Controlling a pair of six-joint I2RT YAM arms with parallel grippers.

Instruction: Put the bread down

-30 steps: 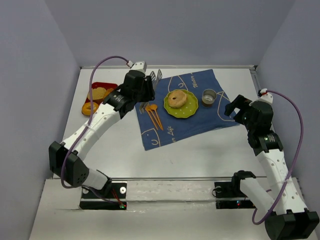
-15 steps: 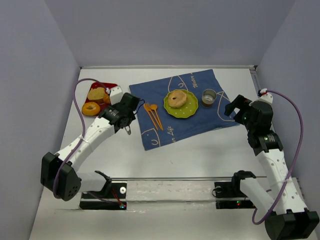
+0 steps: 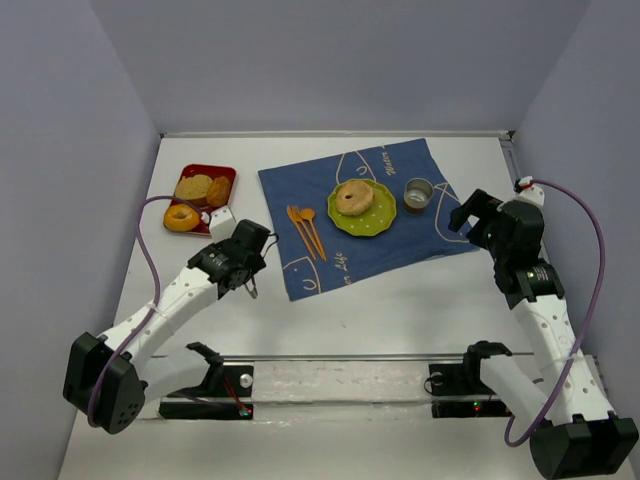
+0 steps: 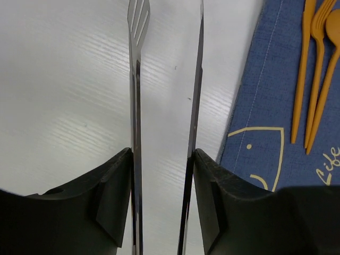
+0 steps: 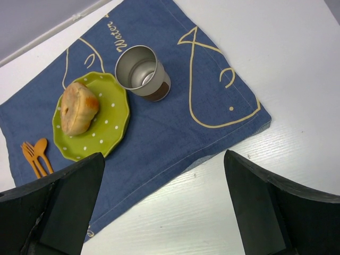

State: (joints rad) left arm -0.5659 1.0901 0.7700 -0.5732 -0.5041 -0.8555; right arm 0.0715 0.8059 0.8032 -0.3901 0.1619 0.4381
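Bread (image 3: 352, 198) on green plate (image 3: 378, 220) looks light, soft, crushable; pinch opposite rims gently. Left tool (image 4: 162, 159), at its eight o'clock, grips tongs (image 4: 136, 79); right tool (image 3: 468, 216) gapes wide.

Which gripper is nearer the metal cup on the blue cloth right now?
Right. The right gripper sits just right of the cup, at the right edge of the cloth; the left gripper, holding tongs, is well off past its left edge.
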